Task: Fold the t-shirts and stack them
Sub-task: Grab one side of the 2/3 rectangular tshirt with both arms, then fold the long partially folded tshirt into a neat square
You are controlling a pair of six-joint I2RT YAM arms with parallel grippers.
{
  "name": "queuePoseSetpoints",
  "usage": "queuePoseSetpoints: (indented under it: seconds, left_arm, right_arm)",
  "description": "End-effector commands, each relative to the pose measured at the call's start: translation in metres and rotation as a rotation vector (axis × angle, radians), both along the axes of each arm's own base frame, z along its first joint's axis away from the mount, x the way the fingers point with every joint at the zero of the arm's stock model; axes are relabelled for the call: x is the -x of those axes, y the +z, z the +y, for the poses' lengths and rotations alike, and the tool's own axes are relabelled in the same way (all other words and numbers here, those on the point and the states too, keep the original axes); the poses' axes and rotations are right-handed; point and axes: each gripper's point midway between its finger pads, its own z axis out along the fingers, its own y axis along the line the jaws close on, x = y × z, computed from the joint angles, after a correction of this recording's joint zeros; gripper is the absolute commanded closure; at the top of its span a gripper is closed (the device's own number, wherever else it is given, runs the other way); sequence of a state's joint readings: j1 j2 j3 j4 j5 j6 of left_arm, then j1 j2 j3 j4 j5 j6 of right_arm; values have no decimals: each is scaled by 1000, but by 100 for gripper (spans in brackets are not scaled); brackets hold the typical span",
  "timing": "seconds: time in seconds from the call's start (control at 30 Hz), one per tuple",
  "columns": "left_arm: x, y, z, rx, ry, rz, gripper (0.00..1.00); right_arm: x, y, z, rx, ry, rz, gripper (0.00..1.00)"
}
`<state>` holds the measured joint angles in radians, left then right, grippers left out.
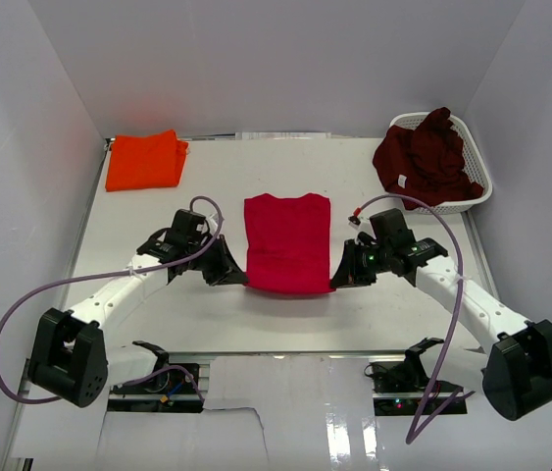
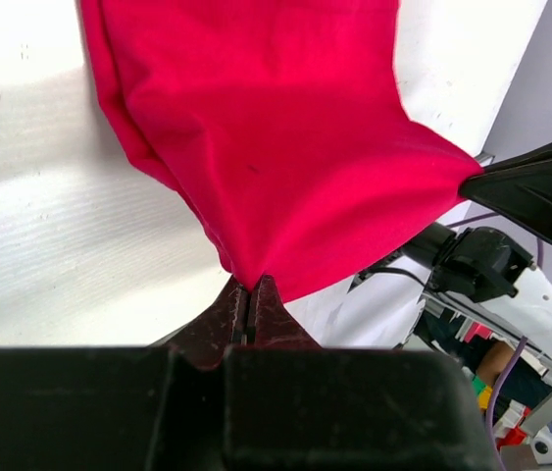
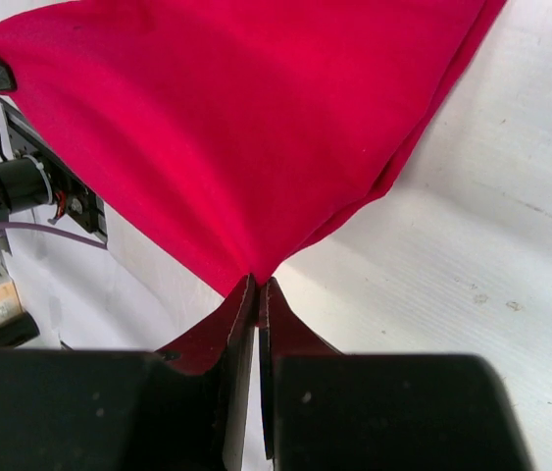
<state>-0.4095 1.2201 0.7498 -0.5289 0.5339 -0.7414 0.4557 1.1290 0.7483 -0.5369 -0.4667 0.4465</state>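
The crimson red t-shirt [image 1: 287, 241] lies as a roughly square folded rectangle in the middle of the table. My left gripper [image 1: 240, 279] is shut on its near left corner, and in the left wrist view [image 2: 252, 285] the red cloth [image 2: 266, 128] is pinched between the fingertips. My right gripper [image 1: 338, 281] is shut on its near right corner, seen in the right wrist view [image 3: 258, 281] with the cloth [image 3: 246, 118] stretched up from it. The near edge is lifted between both grippers. The orange t-shirt [image 1: 144, 160] lies folded at the back left. The dark maroon t-shirt [image 1: 426, 157] is bunched in the basket.
The white lattice basket [image 1: 479, 169] stands at the back right corner. White walls close the table on the left, back and right. The arm bases and cables sit at the near edge.
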Motion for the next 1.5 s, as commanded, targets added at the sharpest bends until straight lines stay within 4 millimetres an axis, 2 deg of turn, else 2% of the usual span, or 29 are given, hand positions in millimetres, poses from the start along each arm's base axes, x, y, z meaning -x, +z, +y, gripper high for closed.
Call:
queuePoseSetpoints:
  seconds: [0.0, 0.27, 0.6, 0.83, 1.0, 1.47]
  left_arm:
    - [-14, 21, -1, 24, -1, -51, 100]
    - [-41, 36, -3, 38, 8, -81, 100]
    - [-89, 53, 0, 51, 30, -127, 100]
    - [-119, 46, -5, 57, 26, -112, 100]
    - [-138, 52, -8, 65, 35, -138, 100]
    - [-163, 56, -8, 73, 42, -151, 100]
  right_arm:
    - [-18, 21, 2, -11, 9, -62, 92]
    - [-44, 36, 7, -21, 14, -87, 92]
    - [-80, 50, 7, -38, 6, -113, 92]
    - [-103, 44, 6, -30, 5, -100, 92]
    - [-118, 44, 5, -27, 5, -111, 92]
    - [-148, 48, 10, -34, 8, -125, 92]
